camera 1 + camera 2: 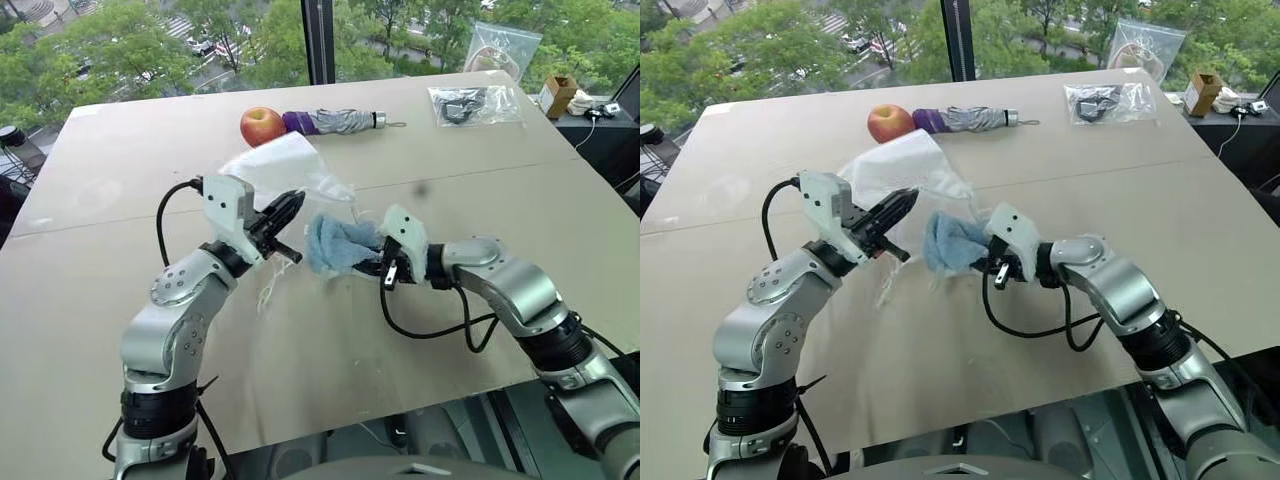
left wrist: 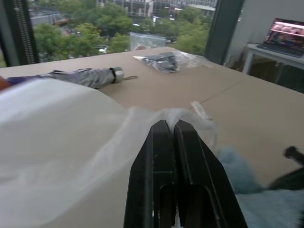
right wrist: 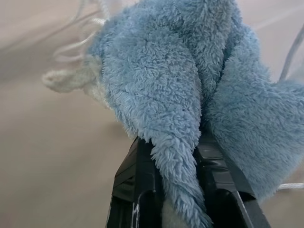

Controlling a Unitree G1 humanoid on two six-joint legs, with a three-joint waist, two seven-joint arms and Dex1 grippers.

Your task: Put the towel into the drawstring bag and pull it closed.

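The drawstring bag (image 1: 285, 165), thin translucent white fabric, is lifted off the table at mid-left. My left gripper (image 1: 290, 208) is shut on its gathered edge, and the fabric bunches at the closed fingertips (image 2: 161, 130) in the left wrist view. A white cord (image 1: 268, 290) dangles below toward the tabletop. The towel (image 1: 335, 245), fluffy and light blue, hangs just right of the bag's lower edge. My right gripper (image 3: 175, 156) is shut on it, with the cloth draped over both fingers. The towel is outside the bag, close to its edge.
A red apple (image 1: 262, 126) and a folded grey-purple umbrella (image 1: 335, 122) lie at the far middle of the table. Clear plastic zip bags (image 1: 475, 105) and a small cardboard box (image 1: 558, 95) sit at the far right. The table's near edge (image 1: 400, 405) runs below the arms.
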